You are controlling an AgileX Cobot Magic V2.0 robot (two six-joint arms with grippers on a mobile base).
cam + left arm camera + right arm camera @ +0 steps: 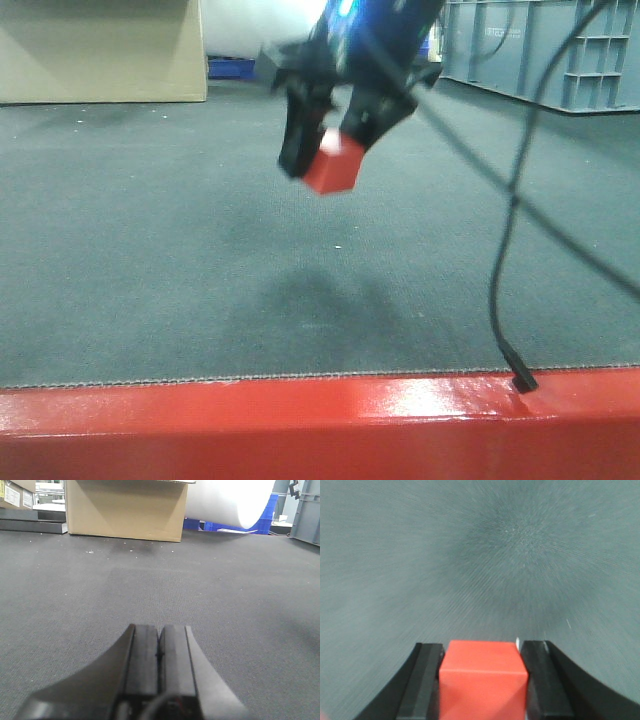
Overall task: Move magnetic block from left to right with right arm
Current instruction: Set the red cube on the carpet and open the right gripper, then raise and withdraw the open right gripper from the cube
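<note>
My right gripper [335, 140] clamps the magnetic block [333, 163] aloft over grey felt; I'd carry it level; left gripper [159, 652] closed, empty.

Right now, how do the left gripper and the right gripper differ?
The right gripper is clamped on the magnetic block; the left gripper holds nothing, its fingers pressed together. The right gripper hangs in the air above the grey mat, block lifted clear; the left gripper sits higher over the mat. Both have black fingers.
</note>
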